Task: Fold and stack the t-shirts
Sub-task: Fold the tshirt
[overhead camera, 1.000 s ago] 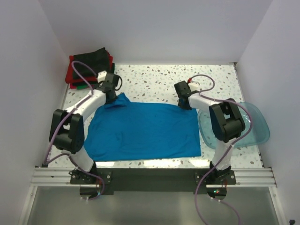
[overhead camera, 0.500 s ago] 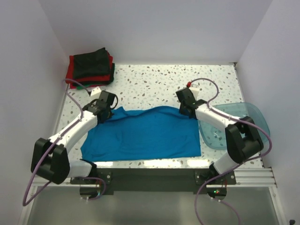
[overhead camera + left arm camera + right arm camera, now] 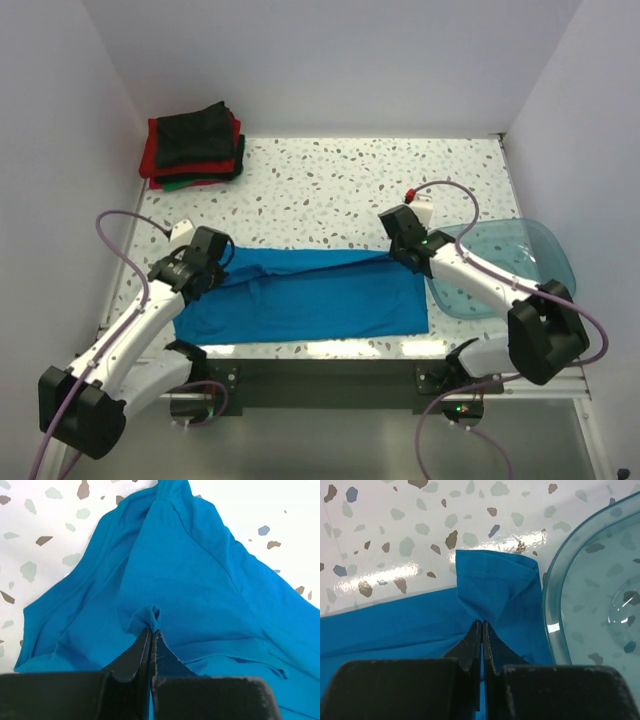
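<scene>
The blue shirt (image 3: 310,295) lies on the near half of the table (image 3: 330,190), spread as a long band from left to right between the two arms. It is bright blue and plain, with no print showing. Its near edge runs straight along the front of the table. The far part is doubled over the near part, and the upper layer's edge shows as a slanting crease across the cloth. The left end is rumpled and uneven; the right end is squarer.

In the left wrist view the shirt (image 3: 200,580) rises into a soft peak, with folds fanning away from a small pucker of cloth. The left gripper (image 3: 151,632) is clenched on that pucker, jaws pressed together with only the cloth between them. From above, this gripper (image 3: 215,268) sits at the shirt's far left corner.

In the right wrist view a turned-over corner of the shirt (image 3: 495,585) shows a stitched hem along its edge. The right gripper (image 3: 482,625) grasps the cloth just below that corner, jaws closed tight on it. From above, it (image 3: 405,255) is at the far right corner.

A clear blue-green tub (image 3: 510,265) sits just beside the shirt's right edge; whether they touch cannot be told.

A stack (image 3: 193,145) of folded shirts, dark on top with red and green beneath, lies in the far left corner, well apart from the blue one.
</scene>
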Controlling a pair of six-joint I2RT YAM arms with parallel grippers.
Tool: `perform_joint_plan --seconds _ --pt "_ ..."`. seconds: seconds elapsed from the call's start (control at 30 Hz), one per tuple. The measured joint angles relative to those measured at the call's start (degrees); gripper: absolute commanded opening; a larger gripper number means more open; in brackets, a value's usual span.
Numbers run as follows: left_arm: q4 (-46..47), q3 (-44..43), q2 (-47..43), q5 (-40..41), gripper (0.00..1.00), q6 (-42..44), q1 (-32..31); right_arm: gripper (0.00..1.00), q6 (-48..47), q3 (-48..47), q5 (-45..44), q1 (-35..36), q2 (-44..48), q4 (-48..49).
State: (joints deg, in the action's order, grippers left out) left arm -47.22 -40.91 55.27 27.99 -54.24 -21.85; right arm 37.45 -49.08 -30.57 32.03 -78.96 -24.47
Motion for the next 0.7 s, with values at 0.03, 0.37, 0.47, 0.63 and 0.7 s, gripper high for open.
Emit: perform_joint_plan --seconds 0.03,0.37,0.47,0.63,0.7 --pt "-0.63 0.04 -0.94 -0.39 0.0 -0.28 0.0 0.0 0.09 0.35 0.0 0.0 0.48 -0.24" --pt "-9.62 0.33 -4.55 -1.53 0.0 -7.89 -0.04 0.0 0.92 3.78 0.35 0.0 7.5 -2.16" --pt "-12.28 0.2 -6.45 -1.4 0.0 -10.4 -0.04 0.0 1.62 5.62 1.49 0.31 10.34 -2.45" --pt "-15.52 0.02 -6.14 -1.38 0.0 -13.81 -0.07 0.0 3.23 8.81 3.32 1.97 11.93 -3.1" --pt "-16.31 -0.09 -4.63 -1.57 0.0 -14.34 -0.04 0.02 4.26 10.23 3.8 2.69 11.98 -3.5"
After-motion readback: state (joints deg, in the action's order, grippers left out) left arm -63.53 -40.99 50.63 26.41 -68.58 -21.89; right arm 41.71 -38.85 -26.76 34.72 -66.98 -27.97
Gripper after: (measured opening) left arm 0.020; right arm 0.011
